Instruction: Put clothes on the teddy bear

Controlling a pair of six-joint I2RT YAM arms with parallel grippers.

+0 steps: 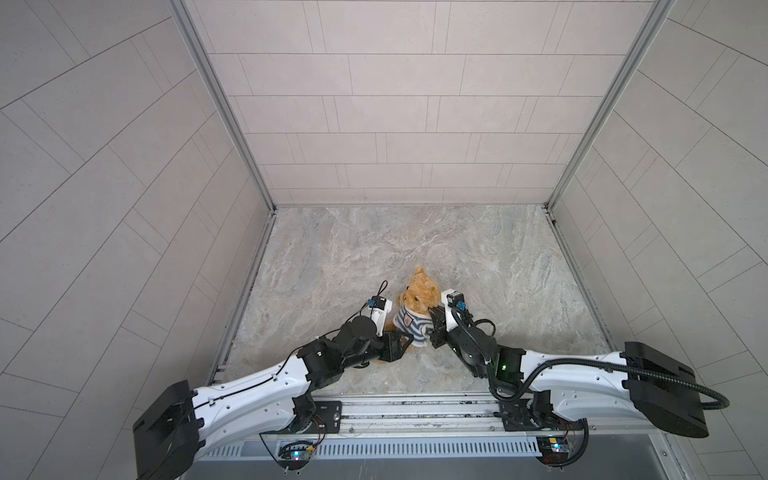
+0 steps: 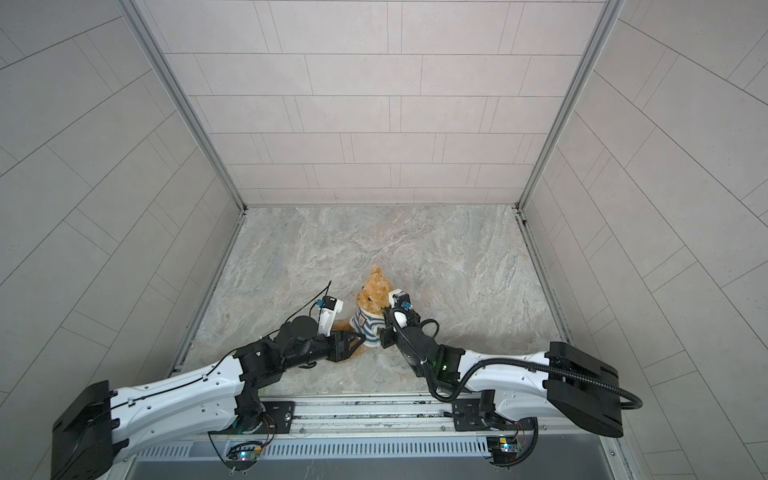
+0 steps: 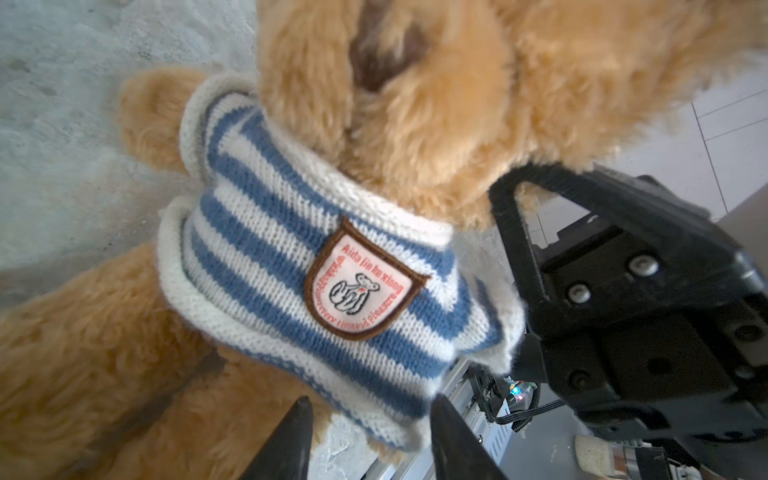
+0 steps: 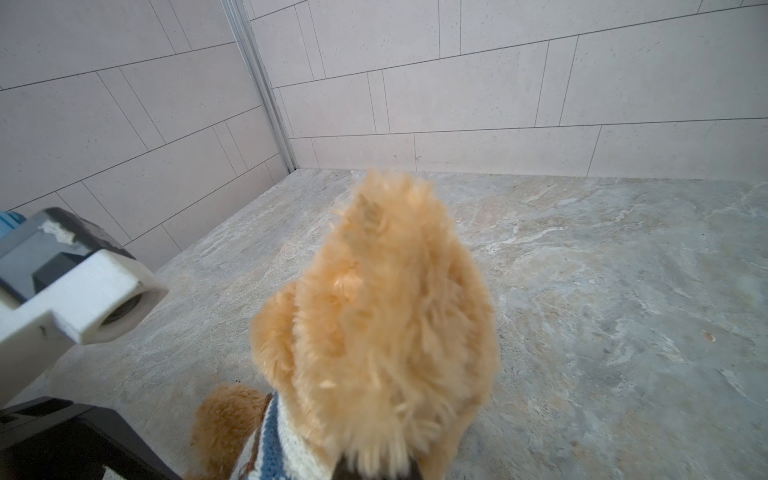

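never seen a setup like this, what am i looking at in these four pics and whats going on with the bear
This is a robot with two arms, each ending in a two-fingered gripper. Two pictures look down from one camera head above, and both show nearly the same whole scene. The other two come from small cameras on the arms' wrists, so they are close-ups.

On the grey stone-patterned surface is a teddy bear wearing a blue-and-white striped shirt with a badge.

The left gripper is open, with its tips at the shirt's lower hem. The right gripper is shut at the bear's neck. Whether it pinches fur or shirt is hidden.
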